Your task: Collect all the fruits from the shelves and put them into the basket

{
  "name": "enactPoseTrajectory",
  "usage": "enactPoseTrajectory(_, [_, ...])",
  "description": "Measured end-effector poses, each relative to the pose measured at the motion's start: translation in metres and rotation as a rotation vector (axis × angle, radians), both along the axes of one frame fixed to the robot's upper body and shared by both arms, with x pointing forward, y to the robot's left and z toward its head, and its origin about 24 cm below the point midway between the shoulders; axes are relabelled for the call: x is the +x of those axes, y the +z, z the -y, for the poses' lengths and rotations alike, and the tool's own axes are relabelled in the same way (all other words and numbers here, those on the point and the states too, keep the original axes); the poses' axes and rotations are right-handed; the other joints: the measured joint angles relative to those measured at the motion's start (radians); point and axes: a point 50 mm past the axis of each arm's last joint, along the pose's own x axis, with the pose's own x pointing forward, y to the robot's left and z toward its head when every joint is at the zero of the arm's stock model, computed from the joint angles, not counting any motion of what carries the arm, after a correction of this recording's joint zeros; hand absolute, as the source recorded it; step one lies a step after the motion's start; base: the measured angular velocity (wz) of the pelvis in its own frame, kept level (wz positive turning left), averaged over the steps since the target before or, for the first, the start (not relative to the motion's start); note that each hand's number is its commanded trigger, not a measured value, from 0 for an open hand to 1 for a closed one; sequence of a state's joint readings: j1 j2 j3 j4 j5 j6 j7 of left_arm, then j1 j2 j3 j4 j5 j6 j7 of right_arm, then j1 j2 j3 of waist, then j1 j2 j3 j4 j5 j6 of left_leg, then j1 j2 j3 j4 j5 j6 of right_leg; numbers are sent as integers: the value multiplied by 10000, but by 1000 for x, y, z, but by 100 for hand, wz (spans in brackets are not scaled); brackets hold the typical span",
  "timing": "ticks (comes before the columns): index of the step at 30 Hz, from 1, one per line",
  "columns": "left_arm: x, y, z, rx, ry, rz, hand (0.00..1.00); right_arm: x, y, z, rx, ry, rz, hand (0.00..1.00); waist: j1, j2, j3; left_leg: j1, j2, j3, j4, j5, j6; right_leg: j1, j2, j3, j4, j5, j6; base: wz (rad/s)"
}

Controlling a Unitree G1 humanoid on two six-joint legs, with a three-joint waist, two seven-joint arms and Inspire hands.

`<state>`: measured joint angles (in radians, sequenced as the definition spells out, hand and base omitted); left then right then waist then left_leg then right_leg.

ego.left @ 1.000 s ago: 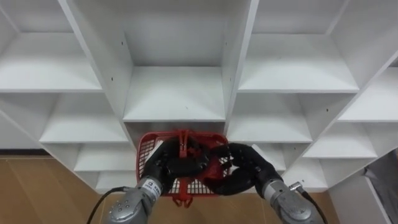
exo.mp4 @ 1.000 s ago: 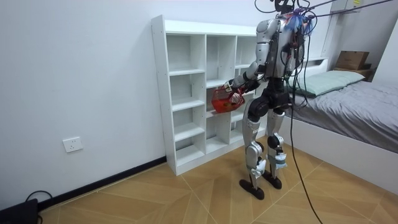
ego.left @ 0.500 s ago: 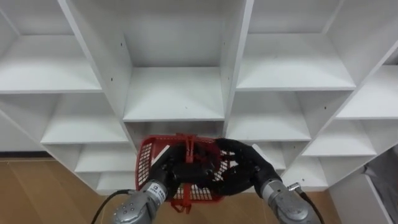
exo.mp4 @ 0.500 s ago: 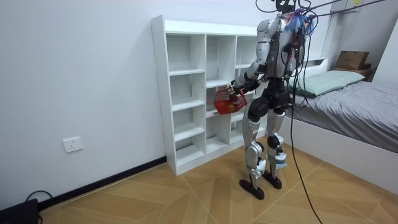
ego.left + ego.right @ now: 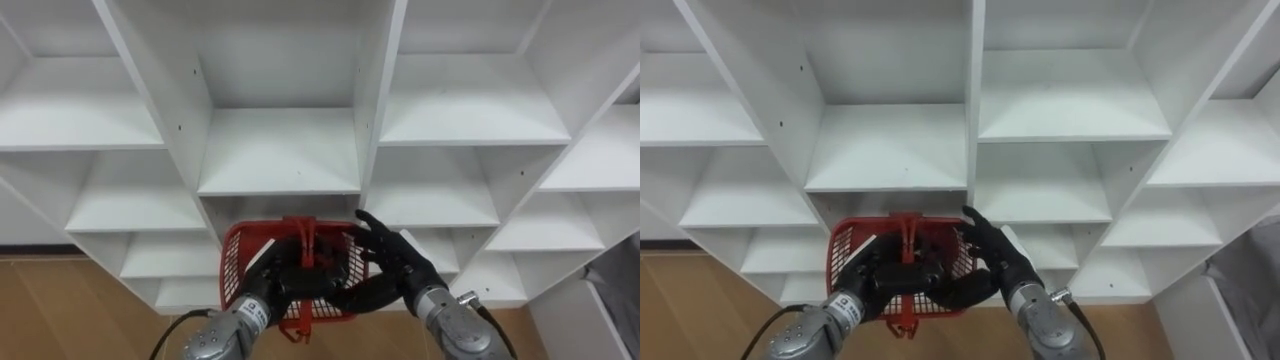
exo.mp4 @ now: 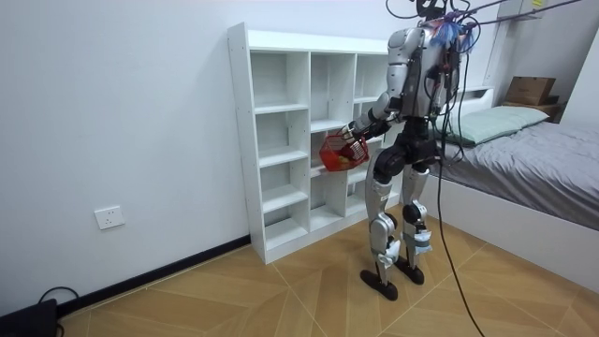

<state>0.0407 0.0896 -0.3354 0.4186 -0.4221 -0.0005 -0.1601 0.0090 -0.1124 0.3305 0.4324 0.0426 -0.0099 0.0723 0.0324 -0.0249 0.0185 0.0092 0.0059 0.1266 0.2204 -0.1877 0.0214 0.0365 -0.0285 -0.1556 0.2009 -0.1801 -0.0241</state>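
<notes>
Left eye view: a red plastic mesh basket (image 5: 238, 262) is held low and centre, just in front of the white open shelf unit (image 5: 280, 150), below its middle compartment. The left hand (image 5: 268, 288) has its fingers curled round the basket's raised red handle (image 5: 303, 240), so it has hold of the basket. The right hand (image 5: 390, 262) is over the basket's right side with fingers straight and spread and the thumb low. It neither braces the basket nor clasps it. No fruit is seen on the shelves in view, and I cannot tell whether anything is in the basket.

Room view: the robot stands upright facing the shelf unit, with the basket out in front of it at about middle-shelf height. A bed (image 6: 524, 140) is on the room view's right, and the floor is wooden (image 6: 281, 290).

Right eye view: same scene, with the left fingers wrapped round the handle and the right fingers spread and open above the basket's right side.

Handling, as a judgement: the basket looks light and fairly stiff, though thin mesh walls will flex if squeezed. The smooth plastic could slip against flat fingers. The best hold is the handle or the thick rim, with a palm under or beside it for support. It could tilt once fruit goes in.
</notes>
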Motion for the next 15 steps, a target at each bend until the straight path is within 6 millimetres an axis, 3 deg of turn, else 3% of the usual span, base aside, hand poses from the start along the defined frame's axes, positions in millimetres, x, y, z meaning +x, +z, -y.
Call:
enactPoseTrajectory(9, [-2, -3, -3, 73, 68, -144, 100, 0, 0, 0, 29, 57, -23, 0, 9, -39, -5, 59, -9, 20, 5, 0, 0, 26, 4, -1, -10, 1, -1, 0])
enactPoseTrajectory(15, [-14, -15, -13, 485, 523, -711, 100, -4, -3, 3, -58, -89, -109, 0, -8, -82, -8, 216, -13, 32, -97, 0, -1, 221, 30, 6, -202, 18, 1, 0])
